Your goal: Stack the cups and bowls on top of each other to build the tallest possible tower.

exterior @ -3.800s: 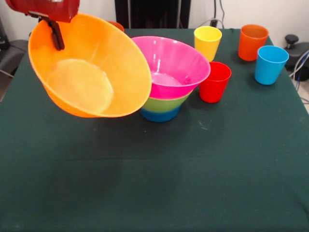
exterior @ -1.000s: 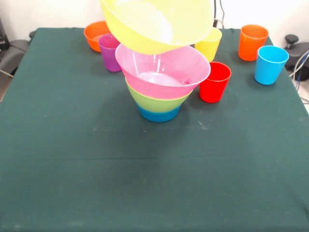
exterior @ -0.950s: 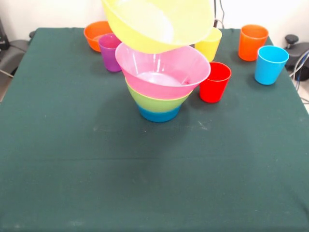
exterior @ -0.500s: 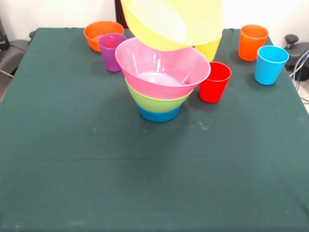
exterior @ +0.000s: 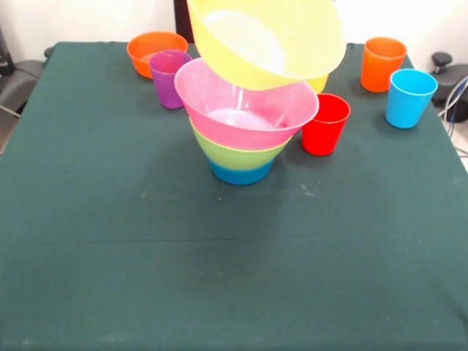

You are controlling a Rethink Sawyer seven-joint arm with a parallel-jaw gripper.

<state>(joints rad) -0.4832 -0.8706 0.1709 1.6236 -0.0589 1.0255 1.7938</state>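
Observation:
A large yellow-orange bowl [exterior: 267, 40] hangs tilted in the air just above the tower, its top cut off by the picture's edge. The tower is a pink bowl [exterior: 248, 106] nested in a green bowl [exterior: 238, 155] on a small blue bowl [exterior: 241, 174], near the table's middle. The hanging bowl's lower edge overlaps the pink rim at the back right; I cannot tell if they touch. No gripper shows. A red cup [exterior: 325, 124] stands right of the tower. Only a sliver of the yellow cup [exterior: 319, 82] peeks out behind the big bowl.
A small orange bowl [exterior: 153, 51] and a purple cup [exterior: 168, 77] stand at the far left. An orange cup [exterior: 382, 63] and a light blue cup [exterior: 409, 97] stand at the far right. All rest on a dark green cloth-covered table [exterior: 219, 278].
The large bowl has travelled right and come down a little, now sitting lower over the pink bowl and hiding most of the yellow cup. Nothing else moved.

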